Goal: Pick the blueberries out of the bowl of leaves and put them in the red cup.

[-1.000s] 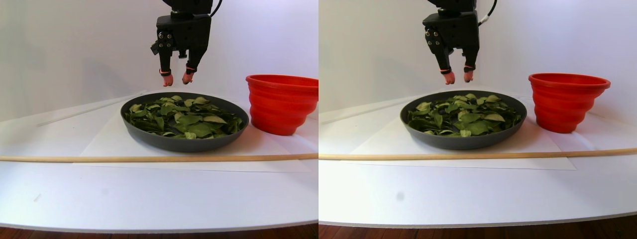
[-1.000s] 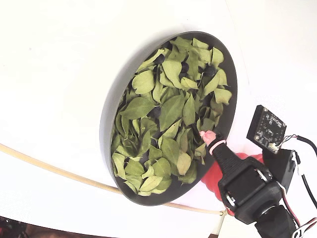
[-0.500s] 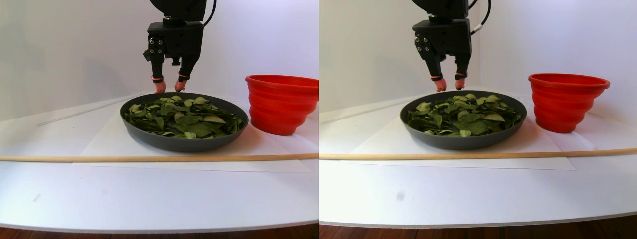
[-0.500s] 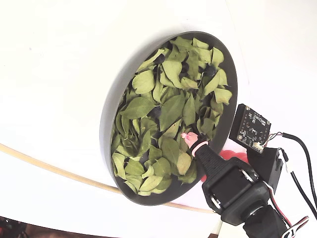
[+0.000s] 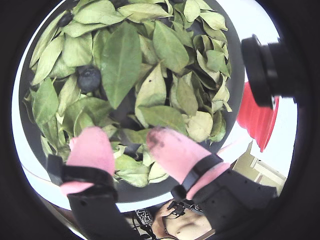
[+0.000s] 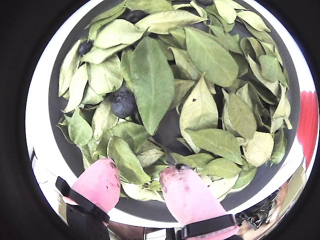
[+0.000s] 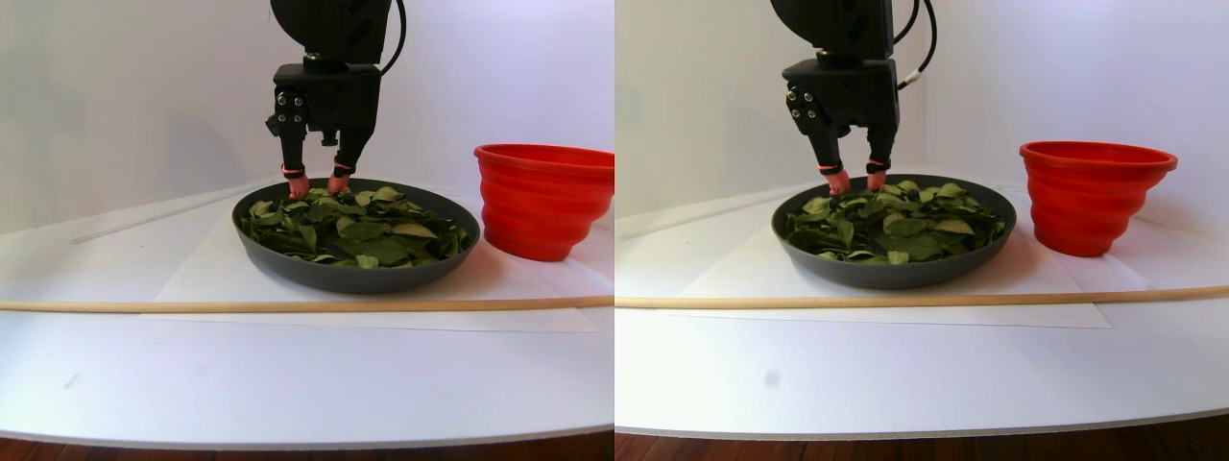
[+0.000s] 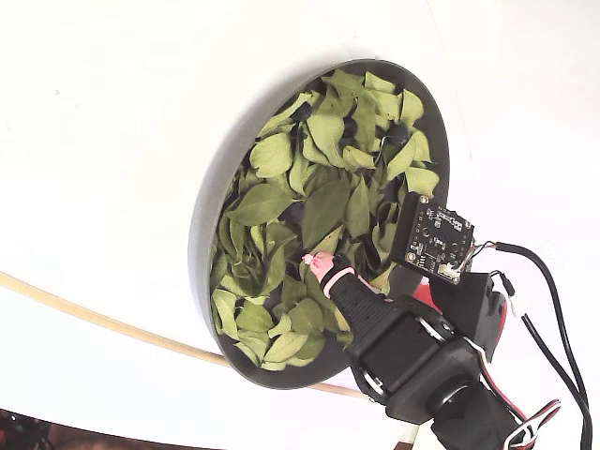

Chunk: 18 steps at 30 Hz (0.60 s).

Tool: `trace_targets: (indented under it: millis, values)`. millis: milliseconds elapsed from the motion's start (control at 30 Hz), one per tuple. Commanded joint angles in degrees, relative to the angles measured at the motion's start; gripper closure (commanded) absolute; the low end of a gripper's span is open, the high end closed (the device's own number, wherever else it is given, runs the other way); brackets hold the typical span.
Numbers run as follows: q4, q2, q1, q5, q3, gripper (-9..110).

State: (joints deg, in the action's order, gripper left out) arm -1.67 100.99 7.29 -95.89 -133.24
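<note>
The dark grey bowl holds a layer of green leaves. In both wrist views a dark blueberry lies among the leaves, ahead of the fingertips and apart from them. Two more blueberries sit near the far rim. My gripper is open, its pink fingertips down at the leaves in the bowl's back left part as the stereo pair view shows it, with only leaves between them. The red cup stands right of the bowl.
A thin wooden stick lies across the white table in front of the bowl. A small circuit board rides on the arm above the bowl's edge, with cables behind it.
The gripper has come down from above the bowl to the leaves and shifted left in the stereo pair view, toward the bowl's middle in the fixed view. It stays open.
</note>
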Motion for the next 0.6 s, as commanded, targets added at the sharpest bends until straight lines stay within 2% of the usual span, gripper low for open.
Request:
trace_targets:
  millis: [0, 567]
  values:
    - [-1.6, 0.5, -0.6, 0.4, 1.1, 86]
    - [-5.9, -6.0, -1.7, -0.1, 4.7, 86]
